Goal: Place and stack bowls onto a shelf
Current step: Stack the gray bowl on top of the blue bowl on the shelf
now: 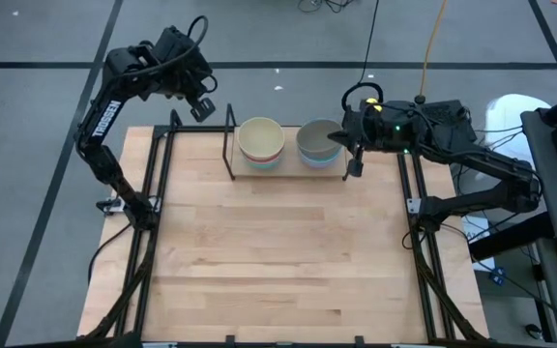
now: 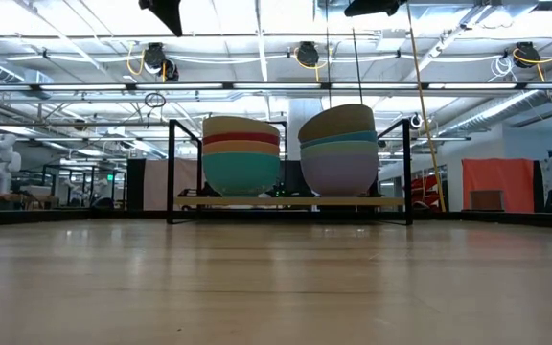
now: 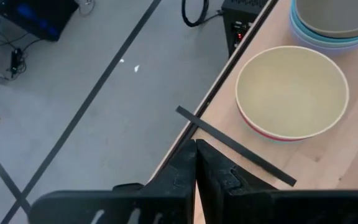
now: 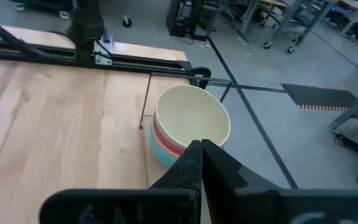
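Bowls sit in two stacks on the shelf [image 2: 290, 202]: cream-topped stack [image 1: 260, 142] and olive-grey-topped stack [image 1: 318, 141] side by side. Right gripper [image 4: 201, 144] fingers closed, holding nothing, hovering over the olive-grey stack's outer edge. Left gripper [image 3: 195, 147] fingers closed, empty, raised off the shelf's other end, beyond the surface [image 1: 278, 261] edge.

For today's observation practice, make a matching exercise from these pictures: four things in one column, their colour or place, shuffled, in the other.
Column A
1. Top bowl of the left stack
2. Top bowl of the right stack
3. Left gripper
4. Right gripper

Column B
a. olive-grey
b. beside the shelf's right end
c. cream
d. behind the table's far left corner

Pairs: 1-c, 2-a, 3-d, 4-b
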Controlling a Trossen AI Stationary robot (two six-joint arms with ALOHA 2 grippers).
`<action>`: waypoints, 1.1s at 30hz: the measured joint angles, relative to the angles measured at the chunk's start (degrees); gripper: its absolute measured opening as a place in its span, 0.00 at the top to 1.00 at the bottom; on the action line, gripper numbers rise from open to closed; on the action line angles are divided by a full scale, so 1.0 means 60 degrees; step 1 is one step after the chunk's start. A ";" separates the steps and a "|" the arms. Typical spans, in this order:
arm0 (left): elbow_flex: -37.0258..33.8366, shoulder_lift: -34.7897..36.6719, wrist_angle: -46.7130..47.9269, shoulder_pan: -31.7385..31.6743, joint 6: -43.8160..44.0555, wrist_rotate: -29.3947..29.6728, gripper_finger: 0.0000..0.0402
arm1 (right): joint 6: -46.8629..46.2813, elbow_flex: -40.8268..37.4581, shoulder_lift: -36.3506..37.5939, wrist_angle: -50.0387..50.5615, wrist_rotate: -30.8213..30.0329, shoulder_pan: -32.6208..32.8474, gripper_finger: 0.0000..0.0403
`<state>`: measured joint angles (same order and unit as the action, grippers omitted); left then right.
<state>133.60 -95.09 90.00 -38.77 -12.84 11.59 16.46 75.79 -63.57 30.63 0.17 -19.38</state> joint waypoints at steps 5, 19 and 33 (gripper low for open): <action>0.0003 0.0000 0.0000 -0.0186 -0.0001 -0.0003 0.97 | -0.0003 0.0000 -0.0252 0.0040 -0.0037 -0.0004 1.00; 0.0004 0.0000 0.0003 -0.0231 0.0170 -0.0020 0.99 | -0.1255 -0.0007 -0.2169 0.0597 -0.0045 -0.0852 1.00; 0.0004 0.0000 0.0004 -0.0231 0.0237 -0.0021 0.98 | -0.1070 -0.0007 -0.2517 0.1004 0.0983 -0.0896 1.00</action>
<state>133.62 -95.09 90.02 -40.16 -11.42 11.46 10.04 75.75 -78.67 36.66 6.07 -24.75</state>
